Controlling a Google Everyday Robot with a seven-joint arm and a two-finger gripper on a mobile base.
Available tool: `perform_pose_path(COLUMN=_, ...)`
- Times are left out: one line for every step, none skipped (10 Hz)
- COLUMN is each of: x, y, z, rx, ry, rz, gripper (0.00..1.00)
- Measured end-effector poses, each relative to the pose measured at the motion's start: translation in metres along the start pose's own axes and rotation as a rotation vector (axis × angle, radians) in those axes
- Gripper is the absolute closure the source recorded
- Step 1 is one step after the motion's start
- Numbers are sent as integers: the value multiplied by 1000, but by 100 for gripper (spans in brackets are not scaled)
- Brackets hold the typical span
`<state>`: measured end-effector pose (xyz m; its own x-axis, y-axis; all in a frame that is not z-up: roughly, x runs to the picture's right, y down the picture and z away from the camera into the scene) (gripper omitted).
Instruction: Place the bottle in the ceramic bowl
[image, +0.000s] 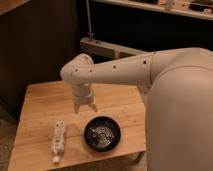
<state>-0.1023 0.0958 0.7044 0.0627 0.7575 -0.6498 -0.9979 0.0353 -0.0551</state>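
1. Since the camera view is all I have, I begin with my gripper (85, 106). It hangs a little left of the frame's centre, above the wooden table (42, 100). It points straight down, with its two fingers apart and nothing between them.
2. In this view the bottle (59, 139) lies on its side in the lower left of the frame, near the table's front edge. Its length runs roughly top to bottom of the picture. It is below and left of my gripper, well apart from it.
3. The ceramic bowl (102, 134) sits just right of the bottle, at lower centre, not touching it. I see only reflections inside it.
4. I judge that a small plastic bottle will be light and fairly stiff, though thin walls may give under a hard squeeze. Its smooth round body could roll on the wood or slip between my fingers.
5. I would take hold across the middle of the body, closing across its short width at right angles to its length, to keep it balanced. The narrow lower end, probably the cap, offers too little to grip.
6. The bowl looks glossy and breakable, and the bottle seems about as long as the bowl is wide. I would lower the bottle in gently rather than drop it.
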Motion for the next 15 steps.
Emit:
perform_pose_path(x=0, y=0, z=0, rx=-6, ry=1, rz=1, gripper=35)
perform_pose_path(x=0, y=-1, z=1, rx=-18, ry=5, rz=1, gripper=35)
perform_pose_path(x=-2, y=-2, z=4, rx=-59, ry=17, rz=5, gripper=35)
perform_pose_path(x=-6, y=-6, z=12, rx=-149, ry=32, rz=15, gripper=35)
perform_pose_path(x=-10, y=-8, z=19, rx=-251, ry=41, rz=26, gripper=35)
perform_pose_path(x=-12, y=-9, z=24, rx=-367, ry=49, rz=32, gripper=35)
perform_pose_path(x=-12, y=0, z=26, rx=-457, ry=58, rz=20, gripper=35)
perform_pose_path(x=-10, y=12, z=31, rx=-486, ry=75, rz=-2, gripper=35)
perform_pose_path(x=-6, y=27, z=34, rx=-486, ry=93, rz=-31, gripper=35)
perform_pose_path(x=1, y=49, z=40, rx=-469, ry=126, rz=-80, gripper=35)
perform_pose_path(x=2, y=68, z=45, rx=-448, ry=160, rz=-111, gripper=35)
perform_pose_path(x=0, y=89, z=52, rx=-422, ry=212, rz=-143, gripper=35)
perform_pose_path(x=-7, y=113, z=62, rx=-396, ry=281, rz=-173, gripper=35)
perform_pose_path(x=-17, y=129, z=66, rx=-377, ry=332, rz=-200, gripper=35)
perform_pose_path(x=-28, y=140, z=68, rx=-362, ry=374, rz=-225, gripper=35)
